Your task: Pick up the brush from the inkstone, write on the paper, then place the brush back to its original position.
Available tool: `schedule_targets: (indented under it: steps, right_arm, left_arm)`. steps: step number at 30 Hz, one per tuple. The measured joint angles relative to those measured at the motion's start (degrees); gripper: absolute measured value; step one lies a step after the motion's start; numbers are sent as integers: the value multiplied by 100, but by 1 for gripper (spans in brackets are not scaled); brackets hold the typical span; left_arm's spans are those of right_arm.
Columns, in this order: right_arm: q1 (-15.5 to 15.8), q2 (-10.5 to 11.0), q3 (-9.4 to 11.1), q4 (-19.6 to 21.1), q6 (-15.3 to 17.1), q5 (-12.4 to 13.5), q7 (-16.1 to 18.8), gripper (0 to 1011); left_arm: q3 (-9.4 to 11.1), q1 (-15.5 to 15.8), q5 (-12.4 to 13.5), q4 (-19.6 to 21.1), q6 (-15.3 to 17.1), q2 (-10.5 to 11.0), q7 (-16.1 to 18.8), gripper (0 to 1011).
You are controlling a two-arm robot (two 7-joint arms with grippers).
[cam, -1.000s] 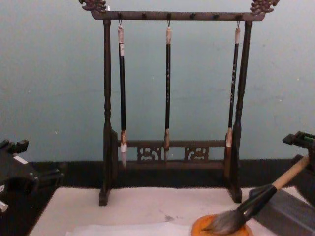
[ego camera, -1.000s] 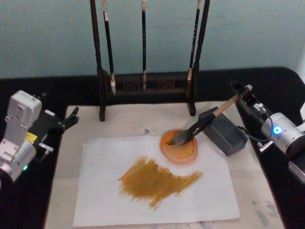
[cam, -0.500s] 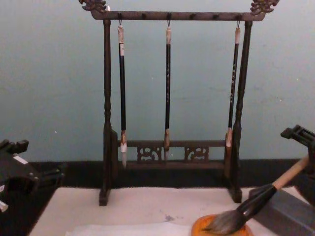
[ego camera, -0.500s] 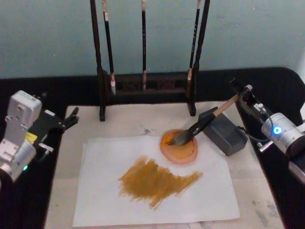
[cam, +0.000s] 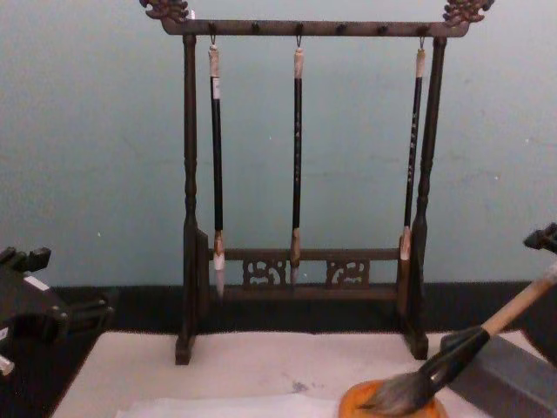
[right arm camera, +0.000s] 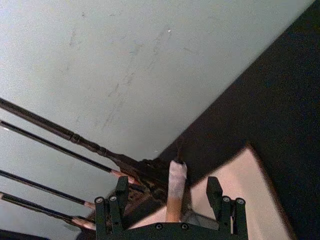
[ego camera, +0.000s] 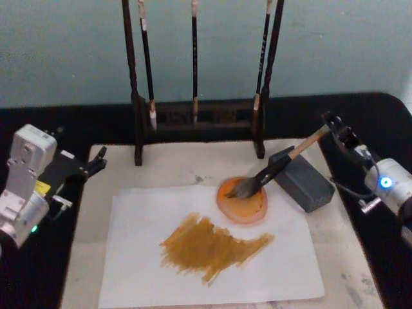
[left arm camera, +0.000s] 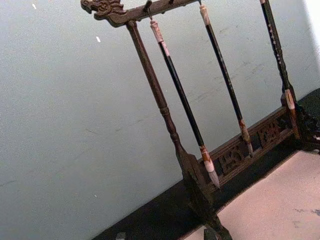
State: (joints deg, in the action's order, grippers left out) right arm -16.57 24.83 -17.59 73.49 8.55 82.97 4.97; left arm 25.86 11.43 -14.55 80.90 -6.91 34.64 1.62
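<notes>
the brush (ego camera: 277,165), grey tuft in the inkstone (ego camera: 242,200); right tool (right arm camera: 169,200) spread, seemingly not touching.

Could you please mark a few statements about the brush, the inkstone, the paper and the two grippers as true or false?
1. The brush lies with its tuft in the inkstone and its handle propped on the grey block. True.
2. The paper is blank. False: a broad ochre smear covers its middle.
3. The right gripper is clamped on the brush handle. False: its fingers stand open on either side of the white-wrapped top, not touching it.
4. Three slim brushes hang from the rack. True.
5. The left gripper is over the paper. False: it sits off the mat's left edge, beside the rack.
</notes>
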Motion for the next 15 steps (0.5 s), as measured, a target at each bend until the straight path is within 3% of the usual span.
schedule_targets:
  steps: [1,3,6,7,10,11,13,14,15]
  right_arm:
    - [158,122,5,304,-45,2,-228,1000]
    - [310,291,-23,632,-130,-121,-344,1000]
    - [518,635,-152,1167,-434,-719,-392,1000]
    - [587,787,-208,1394,-626,-1137,-376,1000]
    - [643,978,-307,1659,-914,-1774,-367,1000]
    - [655,1099,-404,1804,-1123,-2282,-400,1000]
    - [652,1207,-510,1923,-1338,-2862,-478,1000]
    - [622,1309,-655,1984,-1525,-3469,-567,1000]
    - [600,1346,-717,1995,-1602,-3758,-614,1000]
  left_arm:
    - [0,0,0,0,1,0,0,1010]
    - [0,0,0,0,0,0,0,1010]
    - [0,0,0,0,0,0,0,1010]
    - [0,0,0,0,0,0,0,1010]
    - [0,0,0,0,0,0,0,1010]
    - [0,0,0,0,0,0,0,1010]
    - [0,0,0,0,0,0,0,1010]
    - [0,0,0,0,0,0,0,1010]
    - [0,0,0,0,1,0,0,1010]
